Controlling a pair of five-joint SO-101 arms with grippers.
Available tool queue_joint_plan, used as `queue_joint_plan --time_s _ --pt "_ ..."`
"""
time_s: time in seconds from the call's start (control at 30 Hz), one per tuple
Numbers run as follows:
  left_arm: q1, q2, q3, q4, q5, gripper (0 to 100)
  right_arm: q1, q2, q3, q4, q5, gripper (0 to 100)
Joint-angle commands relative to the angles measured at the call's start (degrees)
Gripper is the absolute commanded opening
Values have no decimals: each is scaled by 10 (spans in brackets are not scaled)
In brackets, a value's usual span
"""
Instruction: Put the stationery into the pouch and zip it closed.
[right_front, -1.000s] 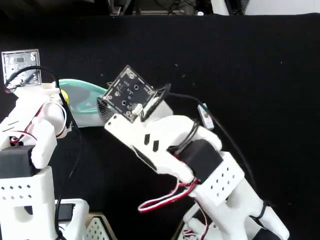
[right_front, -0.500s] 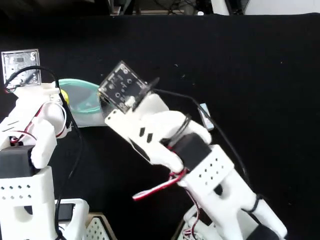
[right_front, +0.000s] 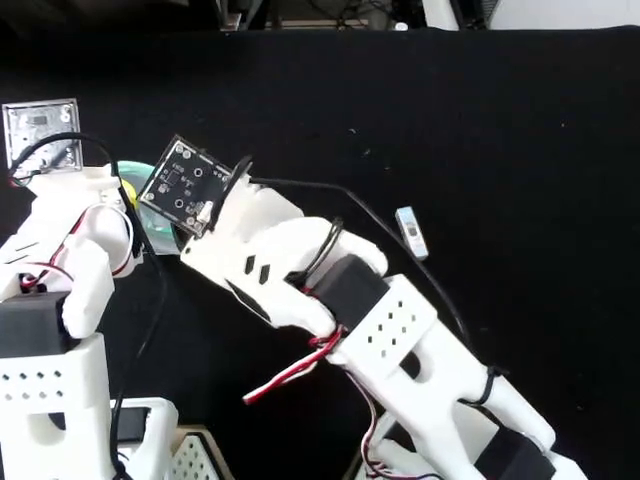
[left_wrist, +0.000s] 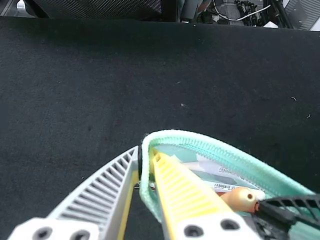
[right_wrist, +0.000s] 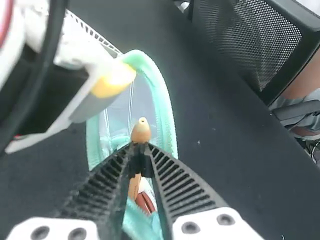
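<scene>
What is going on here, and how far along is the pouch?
The left gripper is clamped on the rim of the pouch, holding it open. The right gripper grips a pencil with its tip at the pouch mouth. Some stationery is already inside. A small white item lies on the table, apart from the pouch. The zip is not closed.

High view, upper left: the green pouch (right_front: 135, 170) is mostly hidden behind the right arm's camera board (right_front: 190, 187). The right gripper (right_wrist: 140, 146) covers most of the brown-tipped pen (right_wrist: 140, 131).
</scene>
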Motion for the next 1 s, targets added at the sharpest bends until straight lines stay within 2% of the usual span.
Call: queue_joint_plan --time_s 0.0,0.17,0.33,0.5,0.77,0.97 --pt "1 26 79 9 -3 33 14 -13 -12 6 5 14" --pt "3 26 79 9 -3 33 8 -33 -17 -26 4 14" --pt "1 26 79 9 -3 33 8 -48 -52 3 -38 18" --pt "2 26 79 9 -3 33 6 -43 -54 11 -40 132" --pt "0 26 79 8 0 30 9 -3 -26 -16 -55 96" --pt "1 26 83 -5 1 30 35 -46 49 -9 -51 96"
